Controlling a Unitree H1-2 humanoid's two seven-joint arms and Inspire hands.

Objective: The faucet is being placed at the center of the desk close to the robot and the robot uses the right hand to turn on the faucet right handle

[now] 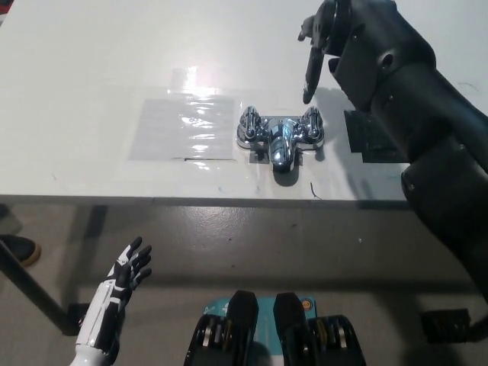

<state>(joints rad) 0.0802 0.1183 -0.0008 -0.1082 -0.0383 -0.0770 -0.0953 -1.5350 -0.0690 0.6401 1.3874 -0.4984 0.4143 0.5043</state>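
The chrome faucet sits on the white counter, just right of the frame's middle and near the counter's lower edge, its spout pointing toward the bottom of the frame. Its right handle is on the picture's right side of the body and the left handle on the other side; glare on the metal makes their shapes hard to read.

The black right robot hand is in the upper right of the frame, above the right handle in the picture and apart from it. It grasps nothing: one long finger hangs down toward the handle and a shorter one sticks out to the side, while the bulky forearm hides much of the palm.

A black pad lies on the counter right of the faucet, its right part covered by the arm. A clear, shiny plastic sheet is stuck flat to the counter left of the faucet, and a small dark mark shows below the faucet.

The white left robot hand rests at the lower left, below the counter edge over the grey floor, fingers spread and empty. A dark shoe is cut off by the left border
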